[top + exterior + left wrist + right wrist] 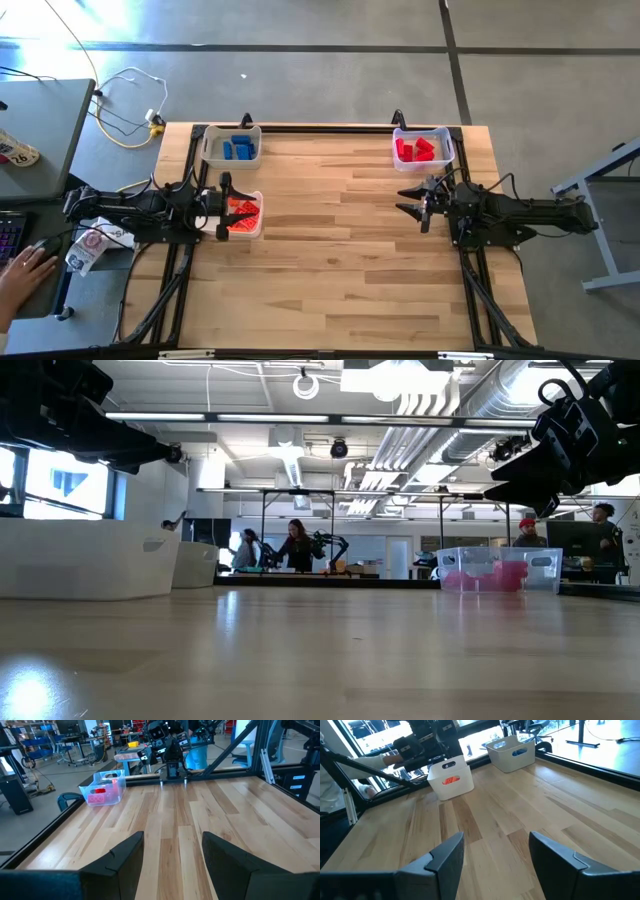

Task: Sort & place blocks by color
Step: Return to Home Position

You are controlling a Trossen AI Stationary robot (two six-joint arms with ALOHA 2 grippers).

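The blocks lie sorted in three bins. Blue blocks [240, 148] fill the white bin at the far left, orange blocks [242, 213] fill the white bin at the left edge, and red blocks [417, 149] fill the clear bin at the far right, also seen in the left wrist view [98, 794]. My left gripper [224, 206] hovers open over the orange bin, above the table [172, 855]. My right gripper [414, 203] hangs open just nearer than the red bin, over bare wood [495, 855].
The white orange-block bin [451, 779] and white blue-block bin [512, 752] stand along the left side; the clear bin [497, 568] stands at the far right. The wooden table [340, 270] is bare in the middle and near side. A person's hand [25, 268] rests beyond the table's left edge.
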